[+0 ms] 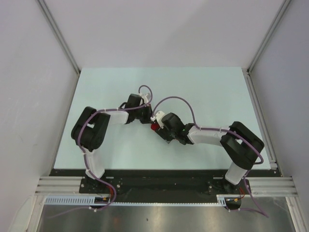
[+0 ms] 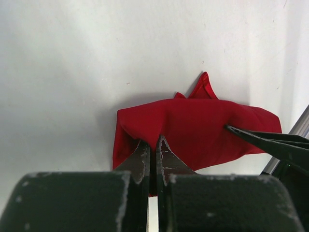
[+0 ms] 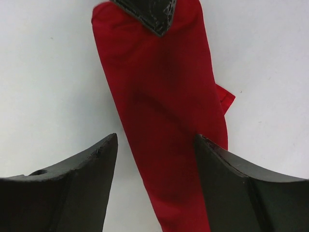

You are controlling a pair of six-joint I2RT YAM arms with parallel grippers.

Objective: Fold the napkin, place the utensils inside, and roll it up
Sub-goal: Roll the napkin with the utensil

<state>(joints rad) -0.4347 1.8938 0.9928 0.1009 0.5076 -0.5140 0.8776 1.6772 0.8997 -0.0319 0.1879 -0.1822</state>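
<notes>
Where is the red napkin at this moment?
The rolled red napkin lies near the middle of the table, between the left gripper and the open right gripper, which straddles it.

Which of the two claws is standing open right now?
The right gripper: its fingers stand wide apart, straddling the rolled red napkin. The left gripper is pinched shut on the napkin's edge.
</notes>
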